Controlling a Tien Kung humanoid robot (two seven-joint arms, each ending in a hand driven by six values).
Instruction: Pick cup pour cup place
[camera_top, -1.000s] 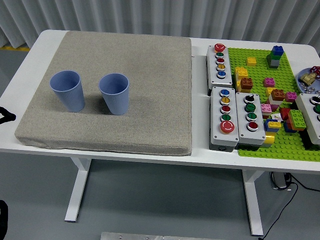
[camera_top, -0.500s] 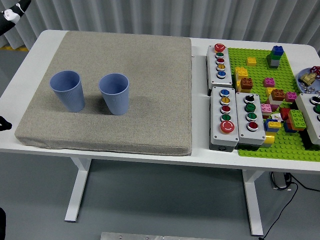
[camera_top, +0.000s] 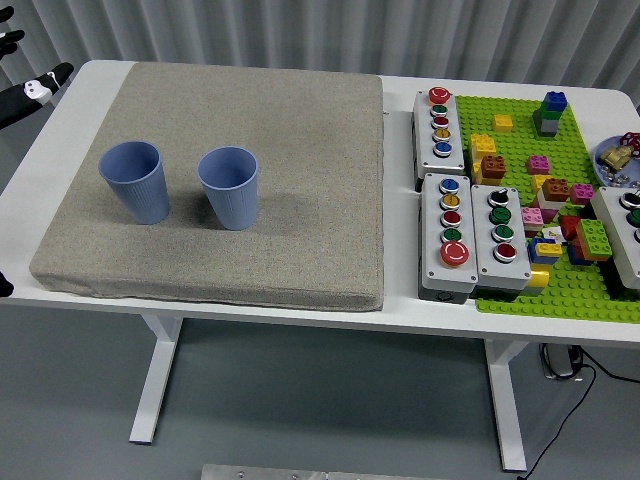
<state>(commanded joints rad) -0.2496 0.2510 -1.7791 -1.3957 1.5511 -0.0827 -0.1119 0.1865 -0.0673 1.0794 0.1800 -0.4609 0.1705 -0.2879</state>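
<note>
Two blue cups stand upright and apart on the left and middle of the grey mat (camera_top: 250, 200): the left cup (camera_top: 134, 181) near the mat's left edge, the right cup (camera_top: 230, 187) beside it. The mat's right part lies bare. The left hand (camera_top: 25, 88) shows at the upper left edge, off the table; its fingers are open. Button boxes (camera_top: 470, 235) and a green brick plate (camera_top: 560, 290) occupy the table's right side.

Two blue cups, the left cup (camera_top: 134, 181) and the right cup (camera_top: 230, 187), stand on one grey mat (camera_top: 300, 120). One white counter (camera_top: 400, 310) carries them. Three button boxes are in full view: a far one (camera_top: 440, 125) and two near ones (camera_top: 448, 238) (camera_top: 500, 236). One green baseplate (camera_top: 585, 300) holds many bricks, too many to count surely.
</note>
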